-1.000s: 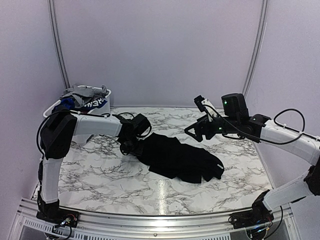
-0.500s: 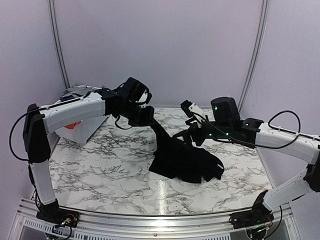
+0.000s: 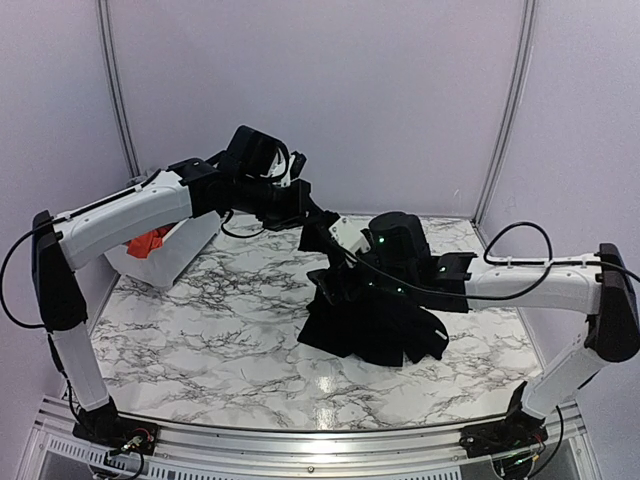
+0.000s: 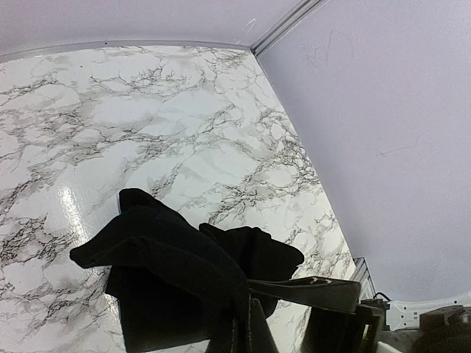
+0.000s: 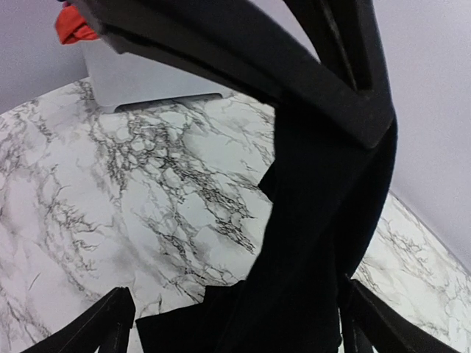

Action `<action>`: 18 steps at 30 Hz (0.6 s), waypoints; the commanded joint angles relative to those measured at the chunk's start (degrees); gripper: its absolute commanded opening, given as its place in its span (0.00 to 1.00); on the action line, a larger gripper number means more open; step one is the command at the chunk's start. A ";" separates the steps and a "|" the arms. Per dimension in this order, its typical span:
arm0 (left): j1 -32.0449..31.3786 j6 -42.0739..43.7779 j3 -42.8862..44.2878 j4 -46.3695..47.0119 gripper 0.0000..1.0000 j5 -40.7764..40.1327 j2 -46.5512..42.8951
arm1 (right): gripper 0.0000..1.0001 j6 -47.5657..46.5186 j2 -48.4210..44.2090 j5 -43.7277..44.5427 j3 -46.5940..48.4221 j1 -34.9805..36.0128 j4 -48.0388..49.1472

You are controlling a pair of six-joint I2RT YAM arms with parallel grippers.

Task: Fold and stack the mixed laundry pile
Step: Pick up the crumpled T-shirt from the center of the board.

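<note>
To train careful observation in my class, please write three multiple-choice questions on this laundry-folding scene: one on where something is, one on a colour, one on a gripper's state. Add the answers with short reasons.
1. Where on the table does the white basket stand?
A. far left
B. near right
C. centre

2. What colour is the garment that the left gripper holds up by one end?
A. pink
B. black
C. blue

3. How is the right gripper?
A. shut on the basket
B. open around the hanging garment
C. out of view

Answers:
1 A, the top view shows it at the far left edge.
2 B, the cloth is black in every view.
3 B, its wrist view shows it spread wide with black cloth between.
</note>
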 commanded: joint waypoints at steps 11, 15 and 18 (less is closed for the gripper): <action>-0.91 5.36 1.64 4.33 0.05 -1.77 -7.94 | 0.00 -2.35 -1.73 21.16 7.06 0.24 2.95; -0.76 9.26 -3.08 5.93 0.70 -8.72 -12.02 | 0.00 -3.45 -7.62 19.41 8.52 -2.11 2.08; -0.58 12.55 -8.83 6.86 0.97 -12.20 -13.92 | 0.00 -2.33 -13.14 16.04 8.05 -5.62 0.46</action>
